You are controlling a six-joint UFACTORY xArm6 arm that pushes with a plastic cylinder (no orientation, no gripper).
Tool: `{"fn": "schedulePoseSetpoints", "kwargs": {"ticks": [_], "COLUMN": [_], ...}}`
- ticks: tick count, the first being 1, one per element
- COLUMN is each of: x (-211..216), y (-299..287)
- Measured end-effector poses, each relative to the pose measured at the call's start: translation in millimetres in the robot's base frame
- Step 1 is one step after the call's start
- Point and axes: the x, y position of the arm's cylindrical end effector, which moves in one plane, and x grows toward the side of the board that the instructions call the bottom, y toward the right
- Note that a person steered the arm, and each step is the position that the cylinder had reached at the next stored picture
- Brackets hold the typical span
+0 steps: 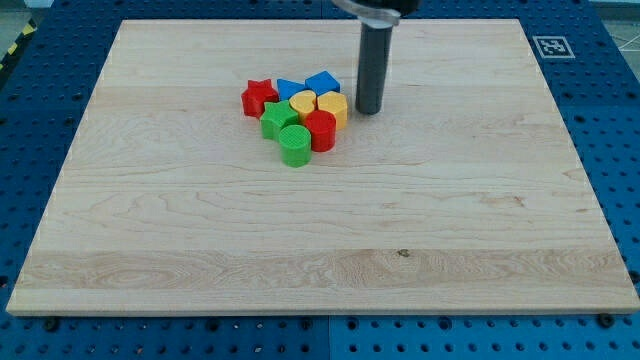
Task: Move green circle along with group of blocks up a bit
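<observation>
The green circle (295, 144) stands at the bottom of a tight cluster of blocks left of the board's centre. Touching it are a green star (277, 119) to its upper left and a red cylinder (321, 130) to its right. Above those sit a yellow block (302, 103) and a yellow heart-like block (333, 107). A red star (259, 97) is at the cluster's left, and two blue blocks (290, 89) (322, 83) are at its top. My tip (368, 110) rests on the board just right of the yellow hexagonal block, close to it.
The wooden board (320, 230) lies on a blue perforated table. A black-and-white marker tag (551, 46) sits off the board's top right corner.
</observation>
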Motion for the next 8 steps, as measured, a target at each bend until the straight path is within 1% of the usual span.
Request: {"fn": "schedulePoseSetpoints", "kwargs": {"ticks": [1,2,3,4,5,6,7,8], "x": [-34.0,-52.8,-54.7,-22.3,44.2,103.3,142.9,153.6], "y": [12.5,1.2,4.9,26.6,21.6,-6.0,-41.5,-84.6]}}
